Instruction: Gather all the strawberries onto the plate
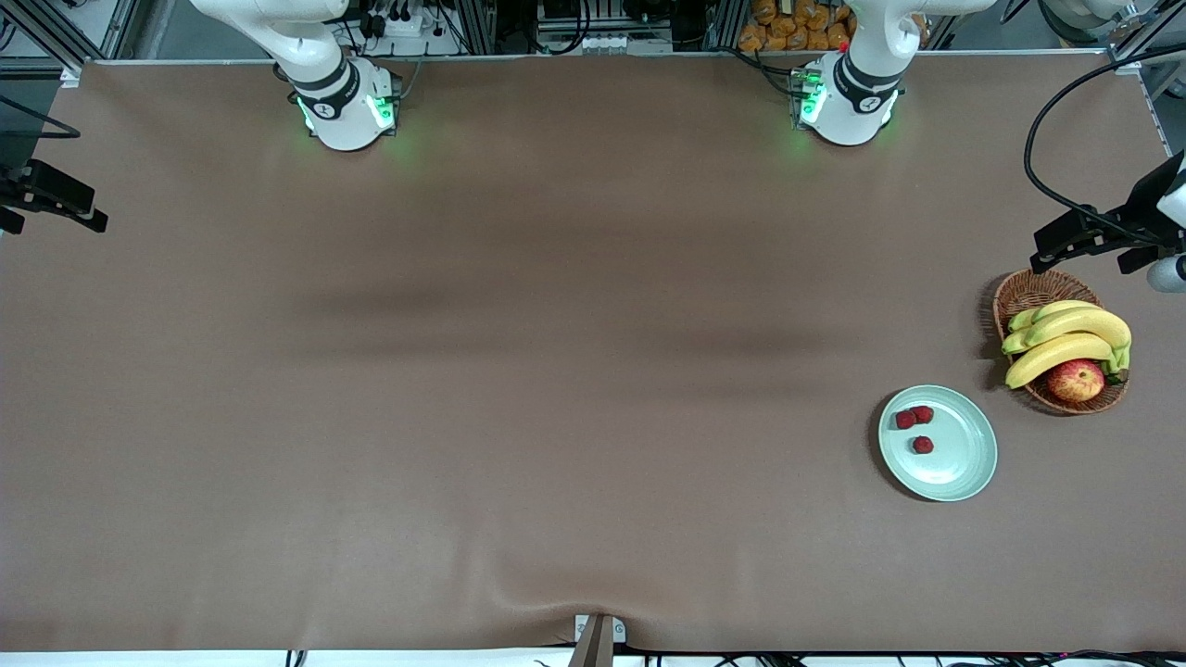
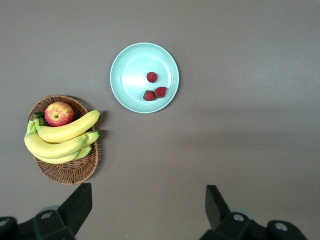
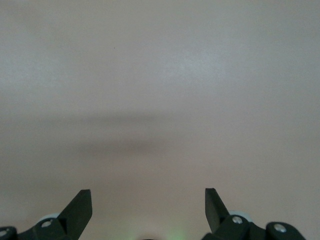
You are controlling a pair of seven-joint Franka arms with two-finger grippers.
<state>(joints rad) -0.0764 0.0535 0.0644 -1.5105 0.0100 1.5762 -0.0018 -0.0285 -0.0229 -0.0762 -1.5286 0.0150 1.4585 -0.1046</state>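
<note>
I am holding my left gripper [image 2: 148,210] high over the table [image 1: 519,371] at the left arm's end, its two black fingers [image 2: 75,205] spread wide apart with nothing between them. From my left wrist I am looking straight down on the plate [image 2: 131,65] and the basket [image 2: 65,172].

All three strawberries [image 2: 151,77] are lying in the plate. Two of them are sitting together, touching or nearly so, and the third is lying a little apart from the pair, nearer to the front camera. The berries are sitting off-centre, toward the rim that faces the right arm's end of the table, and the rest of the plate is showing bare mint-green glaze.

The basket is standing just beside the plate, slightly farther from the front camera and closer to the table's edge. It is carrying a bunch of bananas [image 2: 60,140] and an apple [image 2: 59,113], the apple resting against the bananas on the side nearer the front camera.

I am keeping my right gripper [image 3: 148,210] up over bare brown table at the right arm's end, fingers [image 3: 76,206] likewise spread wide and holding nothing.

I am finding no readable writing, label or brand on the plate, the basket or the fruit.
</note>
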